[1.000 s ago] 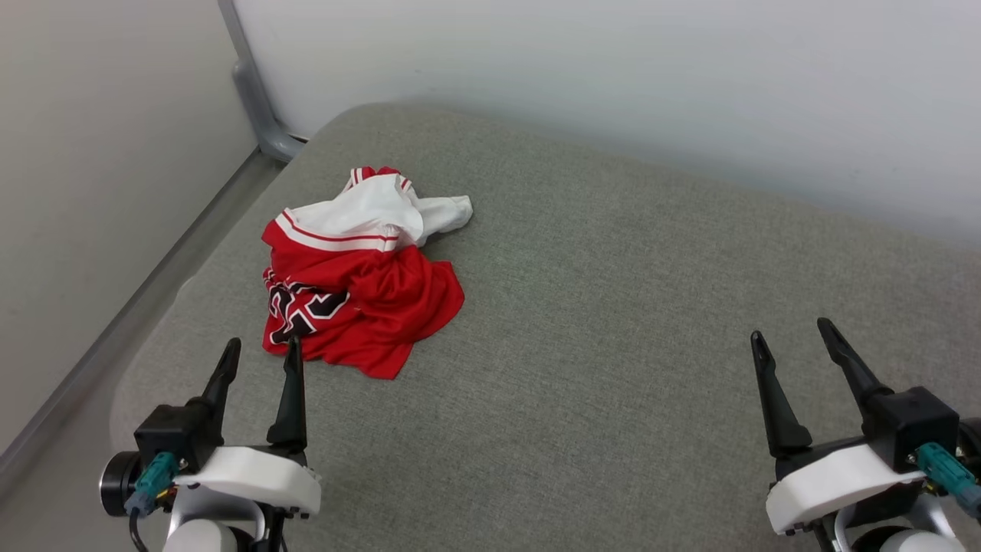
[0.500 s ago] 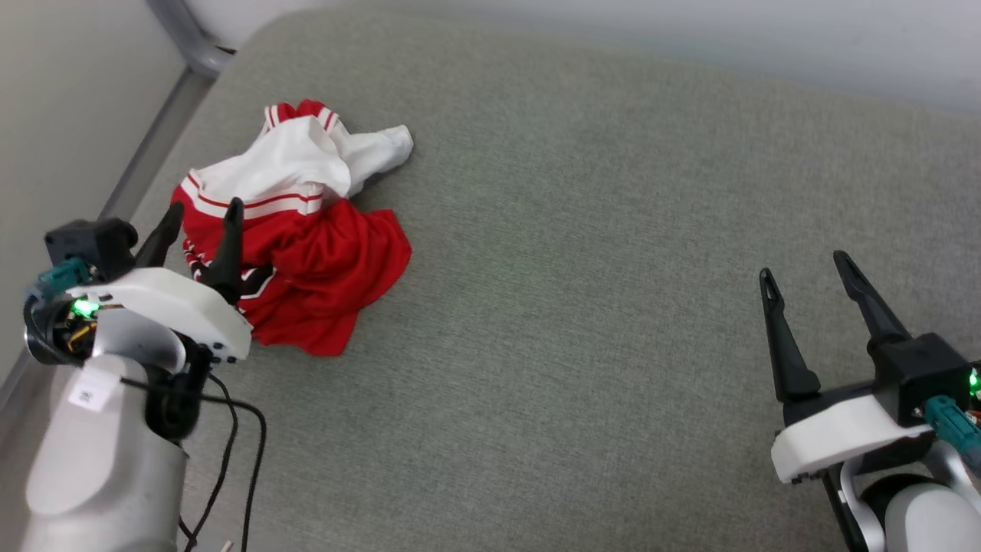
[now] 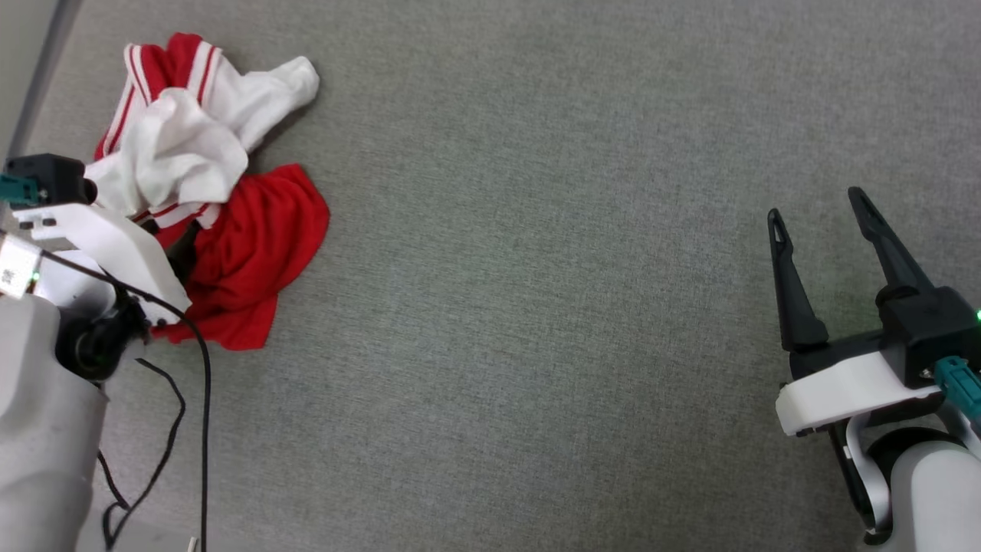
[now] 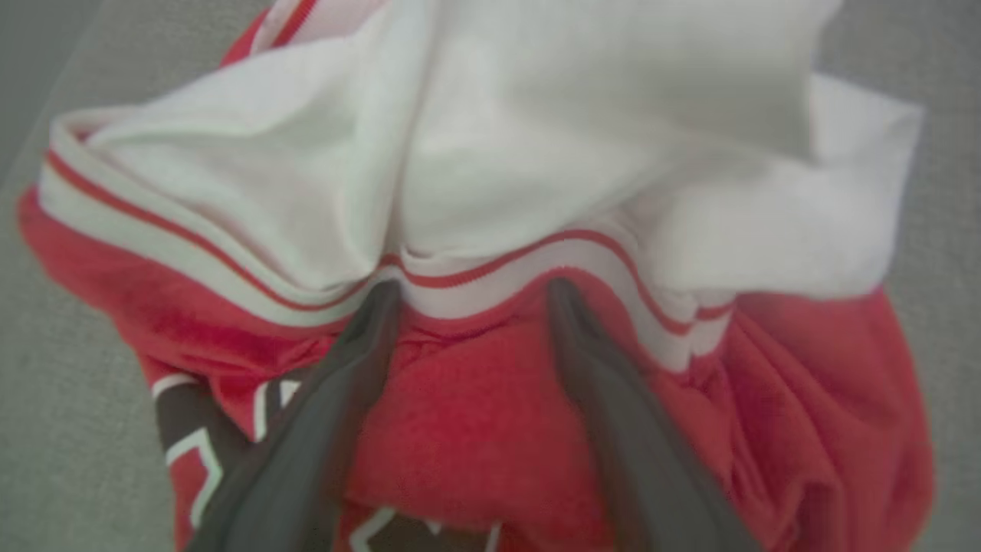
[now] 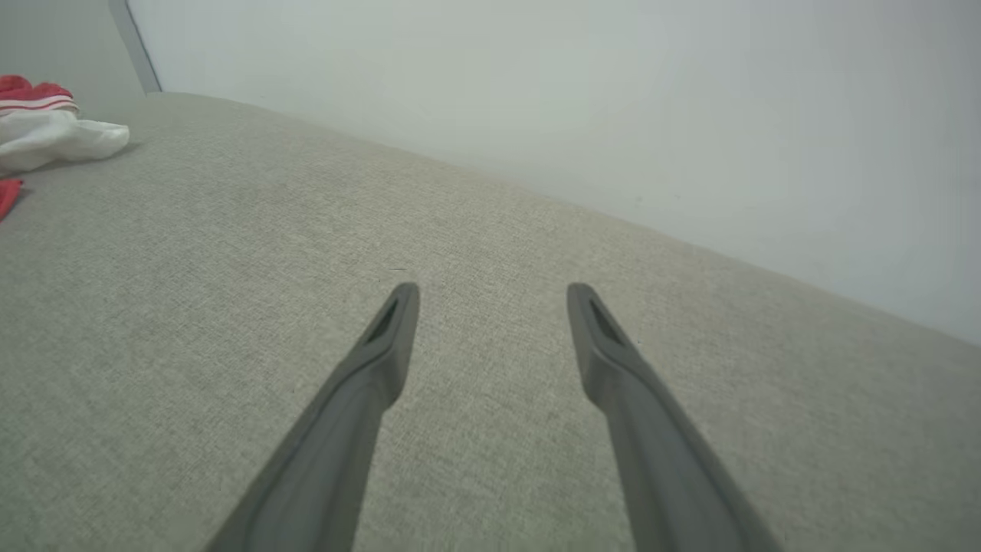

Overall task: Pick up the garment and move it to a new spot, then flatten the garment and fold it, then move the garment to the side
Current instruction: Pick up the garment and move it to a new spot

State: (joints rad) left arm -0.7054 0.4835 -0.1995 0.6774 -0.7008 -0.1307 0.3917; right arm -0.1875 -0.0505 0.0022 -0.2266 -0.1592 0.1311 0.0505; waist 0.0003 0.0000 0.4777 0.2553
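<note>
The garment (image 3: 253,238) lies crumpled at the far left of the grey cushion (image 3: 536,307), white sleeve on top and red body below. In the left wrist view the garment (image 4: 475,399) is close up, with black-and-white lettering at the lower left. My left gripper (image 4: 471,290) is open, its two fingertips pressed into the red cloth just under the striped trim. From the head view my left gripper (image 3: 167,238) is mostly hidden under its white wrist shell. My right gripper (image 3: 817,207) stands open and holds nothing at the right, far from the garment (image 5: 46,130); its wrist view shows my right gripper (image 5: 492,295) above bare cushion.
A black cable (image 3: 203,399) hangs from my left arm over the cushion's near left. The cushion's left edge (image 3: 31,84) runs close beside the garment. A pale wall (image 5: 613,100) stands behind the cushion. Bare grey fabric spreads between the two grippers.
The head camera has tilted down, so the whole picture shifted. My left arm has reached forward over the garment, and its fingers now dig into the cloth. The right gripper has also moved, and is lower now.
</note>
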